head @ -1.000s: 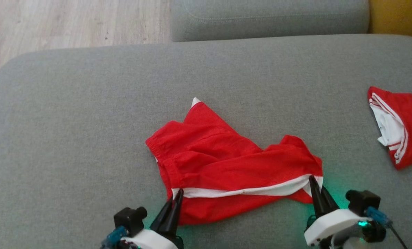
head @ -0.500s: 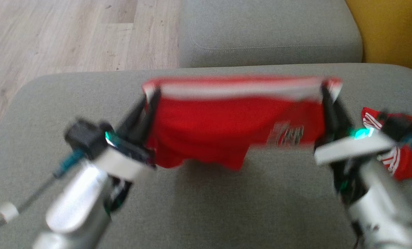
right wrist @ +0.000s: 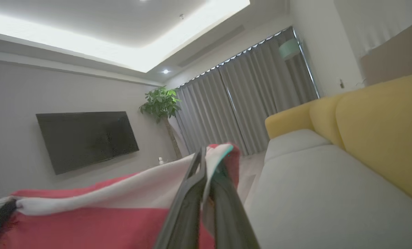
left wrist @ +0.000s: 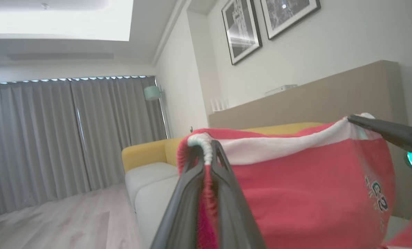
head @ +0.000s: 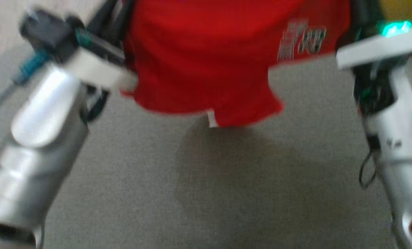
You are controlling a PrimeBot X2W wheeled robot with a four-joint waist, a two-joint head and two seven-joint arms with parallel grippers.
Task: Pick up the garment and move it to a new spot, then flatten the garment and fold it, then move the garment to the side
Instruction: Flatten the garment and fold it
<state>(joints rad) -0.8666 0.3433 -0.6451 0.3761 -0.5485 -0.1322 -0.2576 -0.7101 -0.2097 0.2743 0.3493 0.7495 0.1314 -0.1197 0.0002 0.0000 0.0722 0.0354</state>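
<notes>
Your red garment (head: 206,52) hangs in the air, stretched between both grippers. Its lower hem is clear of the grey seat cushion (head: 88,193) beneath it.

Left gripper (left wrist: 207,152): you have its fingers pinched tight on the white-banded edge at one top corner.

Right gripper (right wrist: 209,162): clamped on the same white band at the opposite corner. The band runs taut between the two.

Printed logo (head: 301,39) sits toward the right-hand side of the cloth. Head view is blurred. A yellow sofa back (right wrist: 382,131) stands beyond the cushion.

Matt red cloth garment (head: 199,58), felt-like sofa (head: 192,186)
</notes>
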